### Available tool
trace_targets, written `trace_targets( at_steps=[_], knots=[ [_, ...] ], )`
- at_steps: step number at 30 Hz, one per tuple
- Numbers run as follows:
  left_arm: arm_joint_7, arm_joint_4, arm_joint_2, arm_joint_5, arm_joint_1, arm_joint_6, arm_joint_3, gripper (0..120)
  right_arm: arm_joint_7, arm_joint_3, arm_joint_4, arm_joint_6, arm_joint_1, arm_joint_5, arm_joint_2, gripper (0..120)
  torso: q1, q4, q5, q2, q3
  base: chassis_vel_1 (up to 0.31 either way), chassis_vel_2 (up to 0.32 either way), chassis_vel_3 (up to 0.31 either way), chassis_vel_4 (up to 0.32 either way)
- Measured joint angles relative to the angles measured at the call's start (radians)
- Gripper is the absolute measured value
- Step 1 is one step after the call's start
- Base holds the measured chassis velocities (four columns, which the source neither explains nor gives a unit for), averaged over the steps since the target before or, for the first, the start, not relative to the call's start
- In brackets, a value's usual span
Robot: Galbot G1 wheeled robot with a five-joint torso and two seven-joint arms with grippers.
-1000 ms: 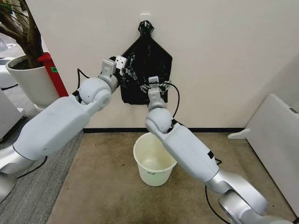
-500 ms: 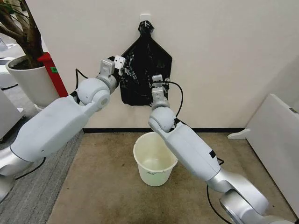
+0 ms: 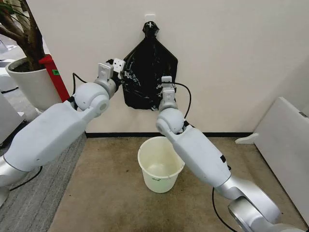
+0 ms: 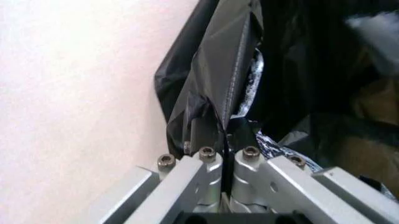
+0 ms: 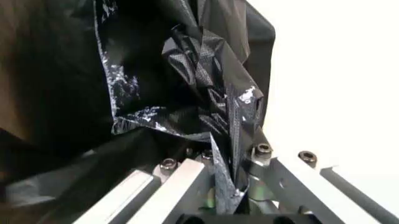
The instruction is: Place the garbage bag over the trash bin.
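Garbage bag (image 3: 147, 72) hung flat against the wall, at 12 o'clock from the trash bin (image 3: 160, 165) on the floor. Left gripper (image 4: 225, 140) was pinched tight on a fold at its 9 o'clock edge; right gripper (image 5: 232, 161) clamped its 3 o'clock edge likewise.
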Motion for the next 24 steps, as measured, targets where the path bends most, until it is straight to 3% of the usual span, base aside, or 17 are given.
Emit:
trace_targets(
  at_steps=[8,20,24],
  knots=[
    [-0.025,-0.027,0.024,-0.071,0.047,-0.024,-0.056,0,-0.015,0.040,0.065,0.067,-0.014,0.212,-0.033,0,0.000,-0.0002,0.0000,0.000,0.000,0.000,0.000,0.000,0.000],
    [-0.033,-0.037,0.021,-0.149,0.046,-0.053,-0.076,0,-0.073,0.078,0.081,0.100,-0.003,0.285,-0.034,0,0.000,0.0000,0.0001,0.000,0.000,0.000,0.000,0.000,0.000],
    [-0.062,-0.107,0.034,-0.208,0.137,0.008,-0.103,0,-0.040,0.074,0.104,0.076,-0.092,0.336,-0.056,0,0.000,-0.0003,0.0001,0.000,0.000,0.000,0.000,0.000,0.000]
  ],
)
